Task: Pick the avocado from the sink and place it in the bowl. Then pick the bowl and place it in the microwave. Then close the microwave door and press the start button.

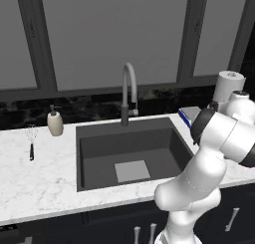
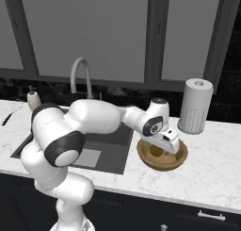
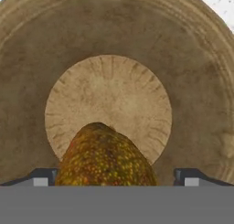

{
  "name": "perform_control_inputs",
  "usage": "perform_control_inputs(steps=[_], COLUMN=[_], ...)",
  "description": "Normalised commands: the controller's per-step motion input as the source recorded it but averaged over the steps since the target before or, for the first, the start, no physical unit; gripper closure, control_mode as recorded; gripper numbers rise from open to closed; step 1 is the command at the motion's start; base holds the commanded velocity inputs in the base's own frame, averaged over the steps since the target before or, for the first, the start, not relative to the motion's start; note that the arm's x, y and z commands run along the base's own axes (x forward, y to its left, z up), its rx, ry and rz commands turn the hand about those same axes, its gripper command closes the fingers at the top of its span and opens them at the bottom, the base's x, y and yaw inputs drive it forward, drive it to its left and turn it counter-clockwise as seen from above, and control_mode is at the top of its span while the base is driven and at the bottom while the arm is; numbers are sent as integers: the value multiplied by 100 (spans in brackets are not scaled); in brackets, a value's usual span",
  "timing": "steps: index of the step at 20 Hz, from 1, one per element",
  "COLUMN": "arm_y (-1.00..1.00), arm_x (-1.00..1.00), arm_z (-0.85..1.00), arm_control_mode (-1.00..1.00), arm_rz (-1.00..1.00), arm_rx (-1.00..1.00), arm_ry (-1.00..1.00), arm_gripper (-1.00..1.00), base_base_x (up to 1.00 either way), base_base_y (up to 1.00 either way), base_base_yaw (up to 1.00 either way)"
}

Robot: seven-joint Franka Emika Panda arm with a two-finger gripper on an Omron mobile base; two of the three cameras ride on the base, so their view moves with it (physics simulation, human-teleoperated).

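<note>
The wood-brown bowl point(image 2: 175, 162) stands on the marble counter just right of the sink point(image 1: 99, 158). In the hand view its tan floor point(image 3: 109, 95) lies straight ahead. The orange-brown avocado point(image 3: 103, 159) rests inside the bowl, low in that view. My gripper point(image 3: 115, 179) hangs directly over the bowl point(image 3: 32, 81) and is open. Its dark fingertips point(image 3: 42, 176) stand on either side of the avocado with a gap to it. In the right base view the hand point(image 2: 164, 141) covers the bowl's middle. The sink basin holds only its light grey square. The microwave and its door are out of view.
A curved faucet point(image 1: 128, 88) rises behind the sink. On the left counter are a soap dispenser point(image 1: 55, 122) and a whisk point(image 1: 31, 139). A paper towel roll point(image 2: 195, 106) stands behind the bowl. A blue-edged flat thing point(image 1: 188, 114) lies right of the sink.
</note>
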Motion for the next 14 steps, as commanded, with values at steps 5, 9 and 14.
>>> perform_control_inputs(steps=[5, 9, 14], arm_y=[-22, 18, 17], arm_x=[0, 7, -1], arm_z=[-7, -7, 3], arm_control_mode=[-100, -100, -100], arm_rz=[3, 1, 0], arm_rx=[1, 0, 0], arm_ry=[0, 1, 0], arm_gripper=[-100, -100, -100], base_base_x=[0, 0, 0], base_base_y=[0, 0, 0], base_base_yaw=[0, 0, 0])
